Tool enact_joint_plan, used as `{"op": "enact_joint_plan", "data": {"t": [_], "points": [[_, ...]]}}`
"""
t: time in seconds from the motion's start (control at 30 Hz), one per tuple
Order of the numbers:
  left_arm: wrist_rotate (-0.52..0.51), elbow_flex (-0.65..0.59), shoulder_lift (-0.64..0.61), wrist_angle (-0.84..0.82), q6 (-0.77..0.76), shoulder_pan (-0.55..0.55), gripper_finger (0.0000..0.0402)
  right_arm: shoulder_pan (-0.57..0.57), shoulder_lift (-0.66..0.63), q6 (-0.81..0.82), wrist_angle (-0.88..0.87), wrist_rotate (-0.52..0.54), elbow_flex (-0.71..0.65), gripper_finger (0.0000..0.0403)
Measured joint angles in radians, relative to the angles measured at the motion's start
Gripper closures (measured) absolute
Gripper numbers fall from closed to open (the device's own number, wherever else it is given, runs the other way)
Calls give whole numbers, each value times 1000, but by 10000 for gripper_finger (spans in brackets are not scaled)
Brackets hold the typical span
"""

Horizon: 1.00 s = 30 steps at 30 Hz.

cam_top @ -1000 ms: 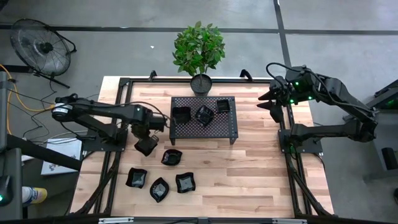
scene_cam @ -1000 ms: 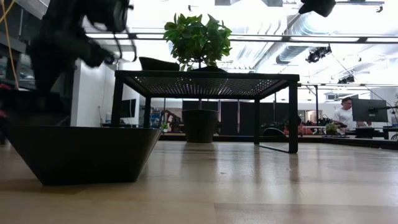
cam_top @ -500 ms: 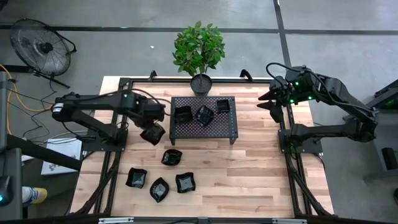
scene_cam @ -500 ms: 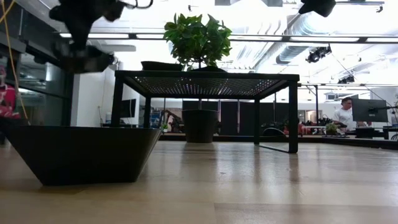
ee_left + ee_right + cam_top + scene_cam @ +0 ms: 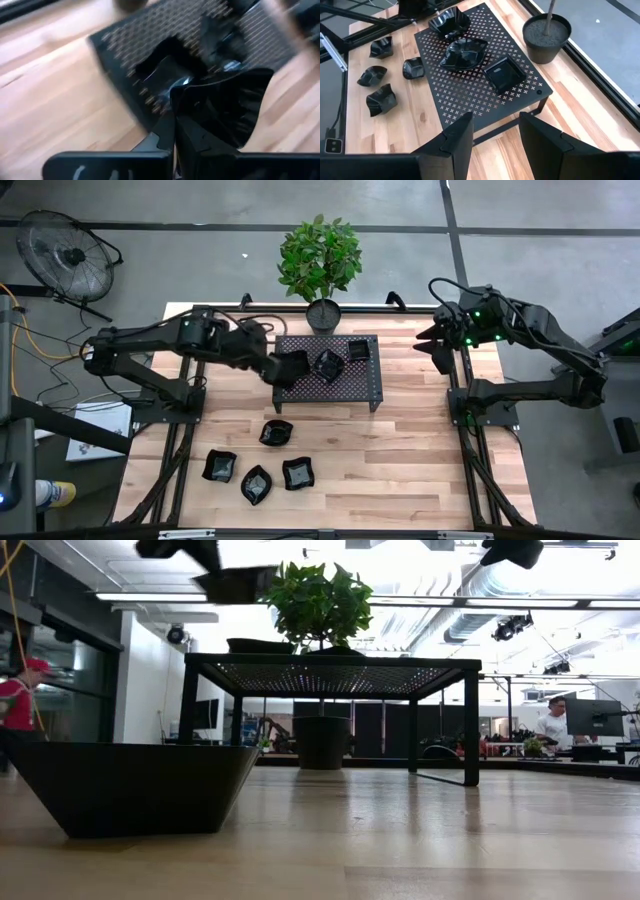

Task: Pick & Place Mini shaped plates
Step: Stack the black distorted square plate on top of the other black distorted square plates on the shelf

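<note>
While the right gripper waits with fingers apart beyond the rack's right end, the left gripper hangs clamped on a wavy-edged black mini plate over the left edge of the perforated rack. Three plates sit on the rack; four more lie on the wooden table below it.

high: overhead, straight down on whole table and both arms | low: tabletop level, facing across to the room — a plate very close | left wrist: close over perforated rack edge | right wrist: farther back, angled down — shares rack and plant pot with high view
</note>
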Motion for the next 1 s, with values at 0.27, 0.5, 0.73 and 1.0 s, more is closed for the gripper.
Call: {"op": "enact_joint_plan", "data": {"t": [0.27, 0.5, 0.73, 1.0], "points": [[-126, -1, 18, 208, -69, 43, 401, 0, 0, 2, 0, 32, 0, 249], [20, -1, 102, 303, -94, 145, 401, 0, 0, 42, 0, 92, 0, 249], [89, -1, 145, 203, -202, 156, 401, 0, 0, 135, 0, 151, 0, 249], [100, -1, 142, 77, -290, 158, 401, 0, 0, 153, -16, 154, 0, 249]]}}
